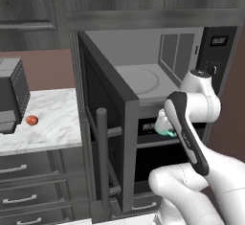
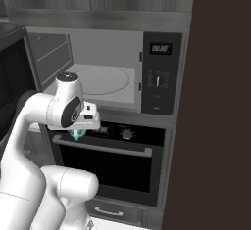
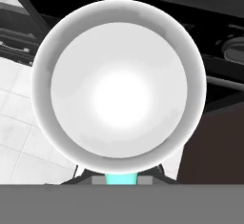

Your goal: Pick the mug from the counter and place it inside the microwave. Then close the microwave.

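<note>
My gripper is shut on the teal mug, holding it in the air in front of the oven's control strip, just below the microwave's open cavity. From the right base view the mug peeks out teal under the gripper. In the hand view I look straight down into the mug's white inside, and the gripper grasps its teal side at the bottom. The microwave door stands swung wide open to the left. The turntable is bare. The marble counter lies to the left.
A small red-orange fruit and a boxy grey coffee machine sit on the counter. The oven with knobs and a horizontal handle is right below the microwave. A dark tall panel closes off the right side.
</note>
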{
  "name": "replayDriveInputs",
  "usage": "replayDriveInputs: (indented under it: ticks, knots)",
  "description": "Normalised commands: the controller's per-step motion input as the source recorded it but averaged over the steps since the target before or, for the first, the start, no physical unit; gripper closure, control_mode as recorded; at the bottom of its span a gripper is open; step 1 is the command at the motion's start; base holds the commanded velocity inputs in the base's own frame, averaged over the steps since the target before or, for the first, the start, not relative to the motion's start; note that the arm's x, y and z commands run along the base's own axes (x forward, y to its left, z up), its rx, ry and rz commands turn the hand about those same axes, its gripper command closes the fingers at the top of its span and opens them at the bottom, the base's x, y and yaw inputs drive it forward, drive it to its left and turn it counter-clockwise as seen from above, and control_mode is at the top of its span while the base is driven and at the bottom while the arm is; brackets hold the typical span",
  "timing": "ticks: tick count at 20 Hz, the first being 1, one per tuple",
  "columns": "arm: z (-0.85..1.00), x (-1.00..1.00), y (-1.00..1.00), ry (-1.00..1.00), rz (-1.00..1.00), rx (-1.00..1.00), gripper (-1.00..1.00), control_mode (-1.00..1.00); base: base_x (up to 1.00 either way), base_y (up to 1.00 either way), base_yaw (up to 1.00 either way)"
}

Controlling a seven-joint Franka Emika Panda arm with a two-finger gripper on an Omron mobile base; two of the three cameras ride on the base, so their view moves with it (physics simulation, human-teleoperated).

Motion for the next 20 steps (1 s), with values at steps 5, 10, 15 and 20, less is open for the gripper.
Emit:
replayDriveInputs:
  ticks: [5, 10, 15, 20]
  knots:
    - [0.19, 0.26, 0.04, 0.0, 0.0, 0.02, 1.0, -1.0, 0.0, 0.0, 0.0]
    - [0.33, 0.21, 0.24, -0.02, 0.0, 0.03, 1.0, -1.0, 0.0, 0.0, 0.0]
    - [0.21, 0.41, 0.27, -0.01, 0.0, 0.01, 1.0, -1.0, 0.0, 0.0, 0.0]
    - [0.07, 0.48, 0.3, -0.01, -0.01, 0.0, 1.0, -1.0, 0.0, 0.0, 0.0]
